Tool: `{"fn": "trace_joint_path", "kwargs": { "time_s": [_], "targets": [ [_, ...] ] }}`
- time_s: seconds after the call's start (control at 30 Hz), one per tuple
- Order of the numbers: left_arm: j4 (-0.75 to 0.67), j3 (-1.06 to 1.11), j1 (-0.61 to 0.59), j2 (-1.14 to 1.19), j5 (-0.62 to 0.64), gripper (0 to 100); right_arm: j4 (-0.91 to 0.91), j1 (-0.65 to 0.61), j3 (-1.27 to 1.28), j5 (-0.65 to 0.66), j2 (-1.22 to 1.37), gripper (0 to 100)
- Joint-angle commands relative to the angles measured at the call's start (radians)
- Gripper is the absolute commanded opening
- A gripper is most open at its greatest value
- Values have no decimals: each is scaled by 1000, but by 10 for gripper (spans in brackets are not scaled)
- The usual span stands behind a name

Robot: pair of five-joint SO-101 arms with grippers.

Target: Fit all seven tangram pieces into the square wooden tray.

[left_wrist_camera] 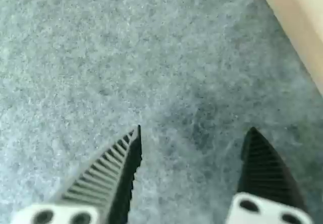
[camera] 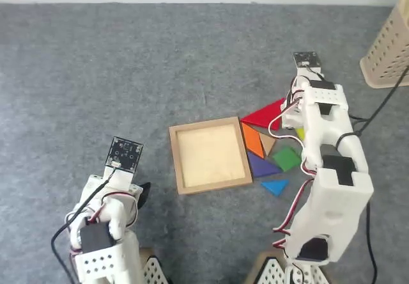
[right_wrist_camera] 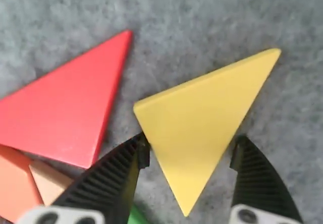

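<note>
Tangram pieces (camera: 261,164) lie loose on the grey mat (camera: 128,73), beside the empty wooden tray (camera: 174,159) mid-mat. Right gripper (right_wrist_camera: 192,146) — jaws wide — straddles the yellow triangle (right_wrist_camera: 202,128), evidently for a pickup. Left gripper (left_wrist_camera: 194,130) hangs spread wide over bare mat.

Beige perforated basket (camera: 388,44) on grey carpet (camera: 128,73)

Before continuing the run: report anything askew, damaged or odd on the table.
Nothing damaged or spilled. The wooden tray sits slightly rotated and empty; the yellow triangle lies between the open jaws of the right gripper.
</note>
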Motion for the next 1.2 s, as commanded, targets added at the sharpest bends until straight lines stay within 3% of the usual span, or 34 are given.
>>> {"fn": "trace_joint_path", "kwargs": {
  "time_s": [0.0, 0.17, 0.43, 0.77, 0.9, 1.07, 1.17],
  "targets": [
    [3, -13, 3, -17, 6, 299, -5, 28, -38, 18, 10, 217],
    [3, -13, 3, -17, 6, 299, 84, 74, -75, 6, 18, 42],
    [3, -13, 3, -17, 6, 299, 225, 153, -143, -43, -79, 53],
    [3, -13, 3, -17, 6, 299, 102, -25, -144, -68, -232, 60],
    [3, -13, 3, -17, 6, 299, 35, -25, -178, -60, -137, 188],
    [3, -13, 3, -17, 6, 299, 35, 35, -325, -60, 33, 399],
    [3, -13, 3, -17, 6, 299, 64, 56, -428, -61, 139, 472]
  ]
}}
